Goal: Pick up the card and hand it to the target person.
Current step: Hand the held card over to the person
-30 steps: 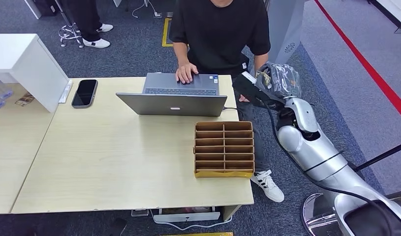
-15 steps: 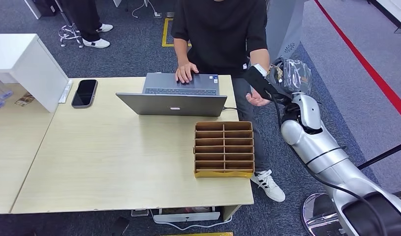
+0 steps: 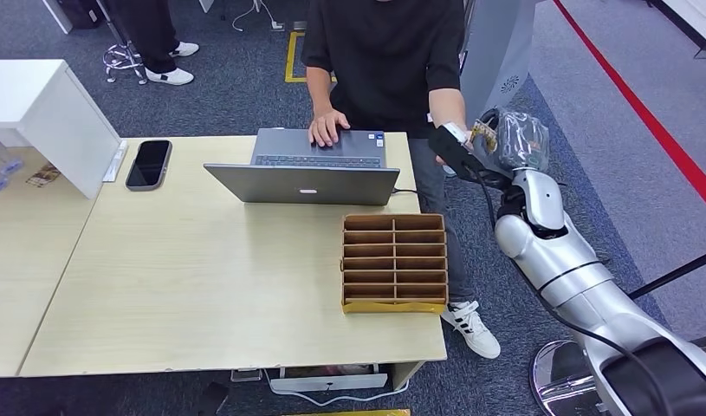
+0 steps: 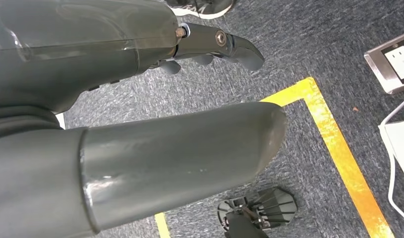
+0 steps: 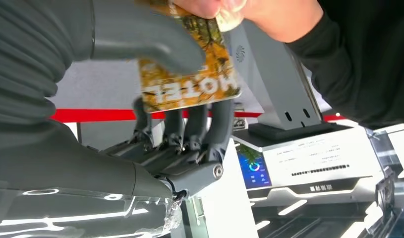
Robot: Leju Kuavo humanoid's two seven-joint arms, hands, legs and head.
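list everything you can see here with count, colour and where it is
card: one, orange-yellow with white lettering, held between the right robot hand's thumb and fingers, a person's fingers on its other end
laptop: one, grey, open at the table's far edge
phone: one, black, far left of the table
divided box: one, brown, on the table near its right edge
table: one, pale wood
white cabinet: one, left of the table
person: one, black shirt, behind the table, one hand on the laptop
right robot hand: grey, raised beside the table's far right corner
left robot hand: grey, over dark carpet
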